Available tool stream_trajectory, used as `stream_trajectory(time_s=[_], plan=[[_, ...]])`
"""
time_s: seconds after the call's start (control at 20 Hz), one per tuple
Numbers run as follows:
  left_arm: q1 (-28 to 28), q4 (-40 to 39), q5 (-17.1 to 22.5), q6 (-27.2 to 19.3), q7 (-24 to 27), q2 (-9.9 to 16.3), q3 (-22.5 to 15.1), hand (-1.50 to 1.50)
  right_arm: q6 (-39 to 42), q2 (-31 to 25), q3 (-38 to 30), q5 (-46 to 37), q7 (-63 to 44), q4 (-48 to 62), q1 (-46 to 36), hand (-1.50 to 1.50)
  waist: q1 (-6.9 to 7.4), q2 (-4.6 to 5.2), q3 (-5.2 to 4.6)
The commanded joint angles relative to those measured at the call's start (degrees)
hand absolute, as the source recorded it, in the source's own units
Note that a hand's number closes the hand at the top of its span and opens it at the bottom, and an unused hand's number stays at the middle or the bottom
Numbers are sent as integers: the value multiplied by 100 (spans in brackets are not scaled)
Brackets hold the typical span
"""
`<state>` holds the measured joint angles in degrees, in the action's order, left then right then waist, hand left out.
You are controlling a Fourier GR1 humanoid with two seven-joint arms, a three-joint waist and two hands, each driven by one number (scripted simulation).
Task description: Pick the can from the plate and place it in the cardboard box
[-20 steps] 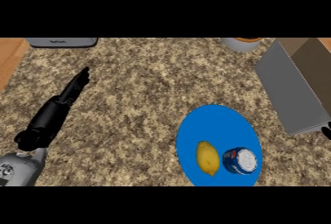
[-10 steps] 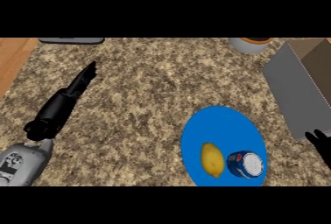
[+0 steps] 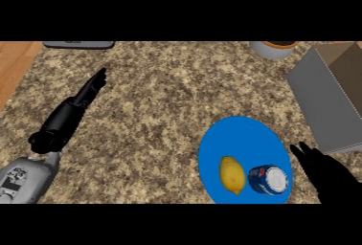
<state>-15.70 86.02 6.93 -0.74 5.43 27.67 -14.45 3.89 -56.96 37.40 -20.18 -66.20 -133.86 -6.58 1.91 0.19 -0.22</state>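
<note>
A blue plate (image 3: 240,139) lies on the granite counter at the lower right. On it a blue can (image 3: 268,180) with a silver top lies next to a yellow lemon (image 3: 232,175). My right hand (image 3: 326,173) comes up from the lower right edge, fingers straight, just right of the can and apart from it. The cardboard box (image 3: 332,98) stands at the right edge, its opening partly cut off. My left hand (image 3: 69,115) stretches flat over the counter at the left, fingers straight, holding nothing.
A grey pot or bowl (image 3: 273,49) sits at the counter's back edge right of centre. A dark flat device (image 3: 79,44) lies at the back left. The wooden edge (image 3: 14,67) runs along the far left.
My right hand has risen further into view beside the plate. The view has barely shifted, so plate and can sit almost where they were. The left arm holds its pose.
</note>
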Motion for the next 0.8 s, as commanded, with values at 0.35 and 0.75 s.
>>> stream_trajectory(time_s=[0.35, 0.75], plan=[[105, 13, -106, 123, -13, -23, 167, 0, 706, 1775, 1058, -1279, -1417, 1091, -966, -150, -111, -24, 10], [405, 180, -259, -37, 28, -225, 207, 0, 820, 2173, 1022, -1673, -1156, 1765, -682, -150, -149, -29, 17]])
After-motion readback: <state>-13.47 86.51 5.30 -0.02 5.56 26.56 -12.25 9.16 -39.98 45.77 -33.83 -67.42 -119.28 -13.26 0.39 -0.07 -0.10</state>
